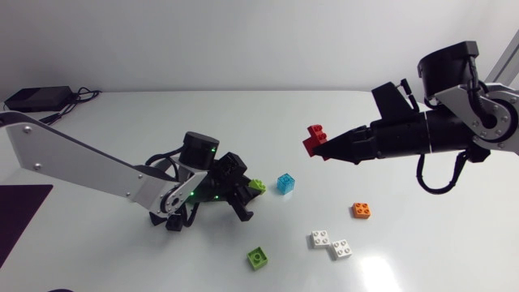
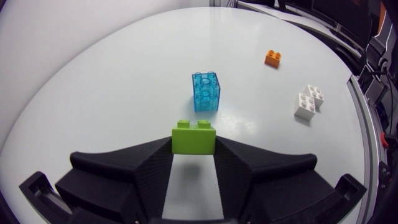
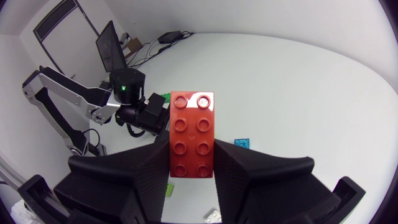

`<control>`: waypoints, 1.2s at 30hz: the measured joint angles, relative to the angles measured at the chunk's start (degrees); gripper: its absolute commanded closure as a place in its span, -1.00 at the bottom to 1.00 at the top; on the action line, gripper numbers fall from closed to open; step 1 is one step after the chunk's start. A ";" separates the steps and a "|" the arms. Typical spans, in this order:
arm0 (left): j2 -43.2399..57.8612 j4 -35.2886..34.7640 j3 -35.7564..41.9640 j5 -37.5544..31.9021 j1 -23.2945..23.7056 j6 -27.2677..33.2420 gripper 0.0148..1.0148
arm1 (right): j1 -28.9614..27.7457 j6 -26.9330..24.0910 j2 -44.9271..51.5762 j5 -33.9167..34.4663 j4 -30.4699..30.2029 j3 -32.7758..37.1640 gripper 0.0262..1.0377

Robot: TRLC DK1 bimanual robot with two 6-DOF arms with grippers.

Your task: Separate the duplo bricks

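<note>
**Hard, light bricks: grip the flat sides, not the studs**

Right gripper (image 1: 326, 149): clamped on red brick (image 1: 315, 139) across its two long sides, studs toward the wrist camera. Held off the table (image 1: 162, 122), up and to the right of blue brick (image 1: 285, 183), well apart from it.

Left gripper (image 2: 193, 152): pinching green brick (image 2: 194, 137) at the fingertips by two opposite flat faces. Low over the table, just left of blue brick and not touching it.

Handling, as a judgement:
- Probably rigid moulded plastic, very light, not fragile.
- Smooth, somewhat slippery walls with no give under a squeeze, so the hold depends on square, flat contact.
- Best taken across two parallel side walls, fingers flat against them.
- Best to avoid studs and corners, where a wedge finger would likely slide or twist the brick out.
- For any joined pair: one gripper per brick, then a pull along the stud direction or a slight peel.

Loose around blue brick:
- Orange brick (image 1: 362, 211): near, to its right.
- White bricks (image 1: 331, 243): two, in front and right, meeting at a corner. Cannot tell whether clipped together or only touching.
- Second green brick (image 1: 259, 257): in front, slightly left.

Containers: no bin, tray or box showing, with the loose bricks lying straight on the table.
</note>
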 measured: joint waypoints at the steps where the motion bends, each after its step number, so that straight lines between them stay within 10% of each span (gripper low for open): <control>1: 0.24 -0.22 0.02 0.11 -0.15 0.00 0.33 | -0.31 -0.24 0.35 0.04 -0.02 0.00 0.57; 16: 0.87 -4.33 0.13 3.52 -0.22 0.26 0.31 | -1.77 -2.14 2.71 0.50 -0.46 0.04 0.57; 36: -2.27 -9.53 -4.09 4.13 0.57 4.20 -0.47 | -1.70 -2.14 1.07 0.50 -1.38 0.04 0.57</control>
